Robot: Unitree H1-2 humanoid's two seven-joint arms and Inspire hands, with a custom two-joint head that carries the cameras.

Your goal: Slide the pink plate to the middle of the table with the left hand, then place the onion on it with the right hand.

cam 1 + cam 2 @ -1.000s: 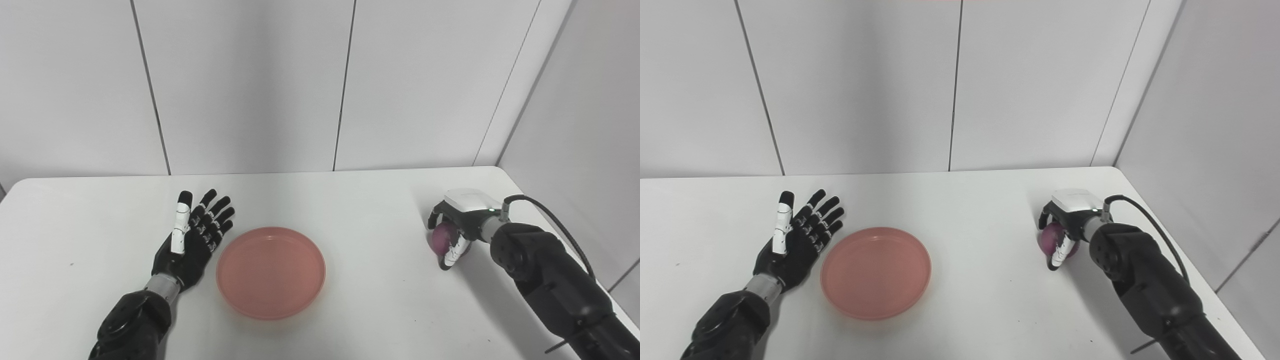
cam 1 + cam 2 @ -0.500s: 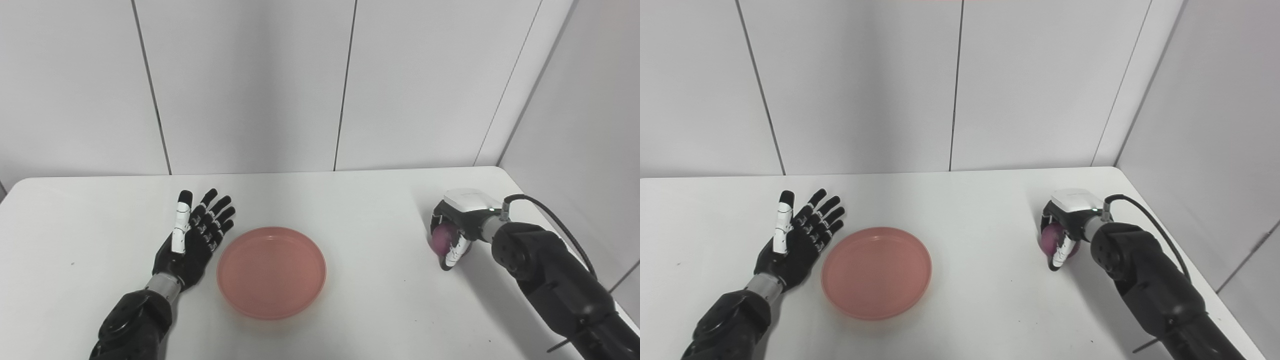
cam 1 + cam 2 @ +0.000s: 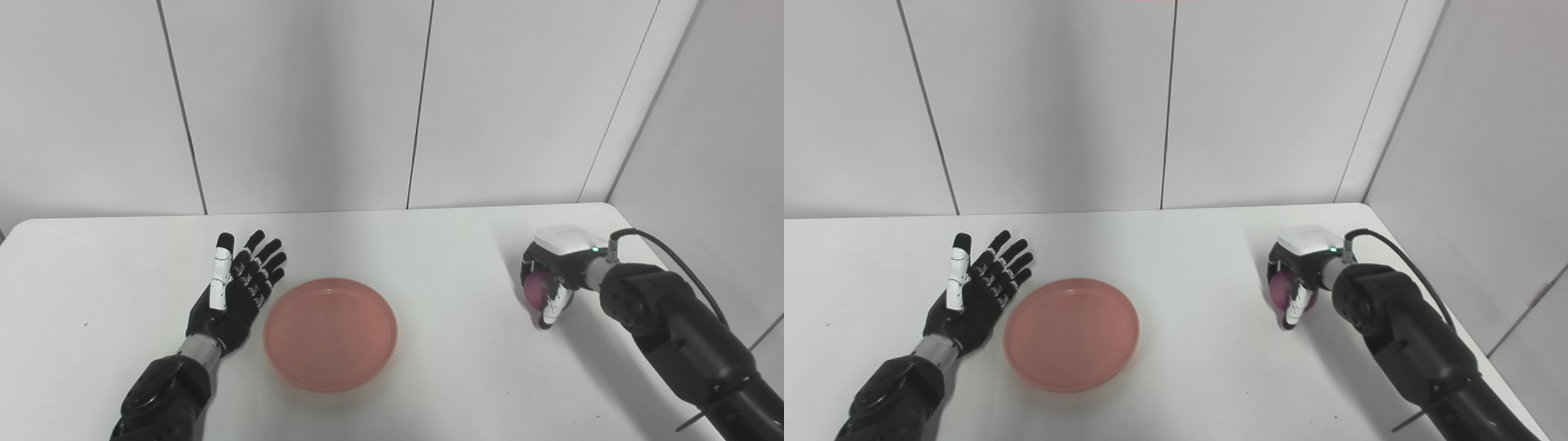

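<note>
**A:** In the left eye view, where is the small round purple onion sitting relative to the shallow round pink plastic plate?

**B:** It is sitting far out on the right side of the white table, well apart from the plate. The black-and-white right hand is curling around it, fingers wrapping its front and holding it. I cannot tell whether it is resting on the table or just clear of it. The plate is lying to that hand's left, a little nearer the robot, so I judge the carry will be running leftward across bare tabletop.

**B:** The black left hand is lying just beside the plate's left rim, palm up, fingers spread wide and gripping nothing.

**A:** And the right eye view?

**B:** The same layout. The plate is sitting near mid-table, somewhat left of centre. The left hand is resting beside it, splayed and empty. The right hand is wrapping the onion near the table's right edge. The left hand is far nearer the plate, but the onion is the right hand's job.
</note>
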